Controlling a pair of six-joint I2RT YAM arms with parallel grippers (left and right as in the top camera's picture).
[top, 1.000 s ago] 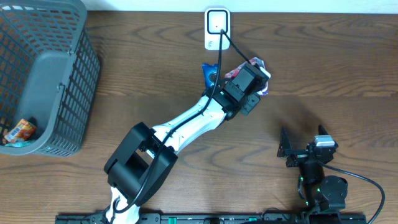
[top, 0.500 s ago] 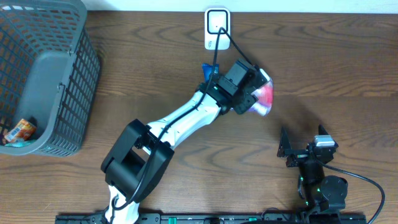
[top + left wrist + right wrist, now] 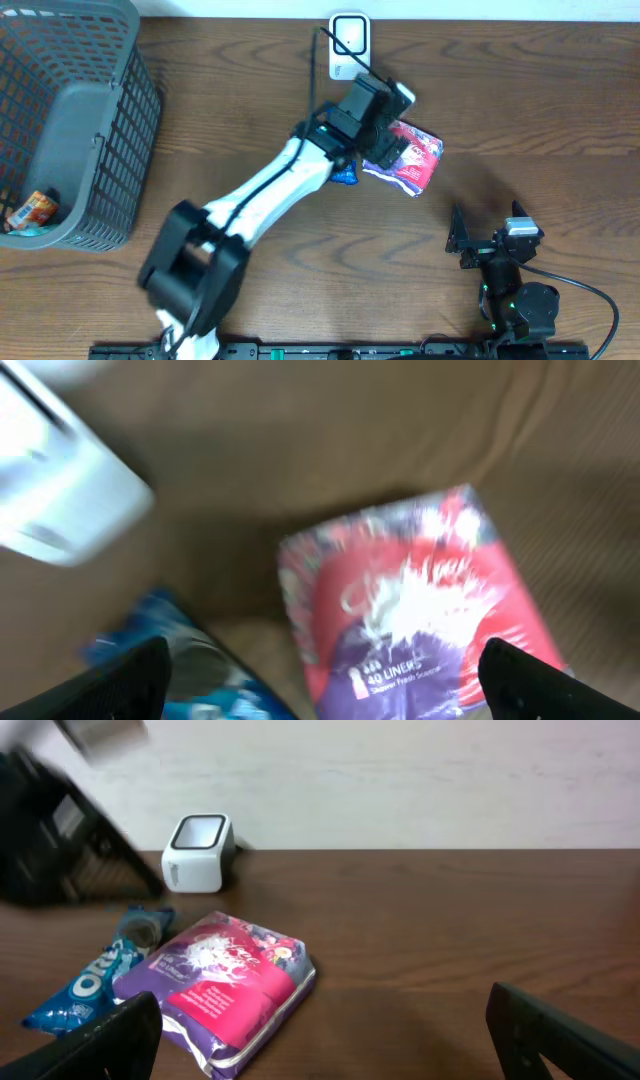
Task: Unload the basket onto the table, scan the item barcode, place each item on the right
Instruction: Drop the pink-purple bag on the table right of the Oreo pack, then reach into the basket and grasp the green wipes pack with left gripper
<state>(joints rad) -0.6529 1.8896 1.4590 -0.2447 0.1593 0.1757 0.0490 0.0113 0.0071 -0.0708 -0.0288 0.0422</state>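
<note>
Overhead, I see the liner pack (image 3: 408, 158) lying near the tabletop's (image 3: 560, 90) middle, near the scanner (image 3: 348, 45). Left gripper (image 3: 325, 675) spread wide above it; right gripper (image 3: 320, 1020) likewise spread.

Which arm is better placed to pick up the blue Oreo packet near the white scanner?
Left. The left tool hangs open near the blue Oreo biscuit packet, beside the white box-shaped scanner. The right tool, also open, sits far off near the brown wooden table's front edge.
</note>
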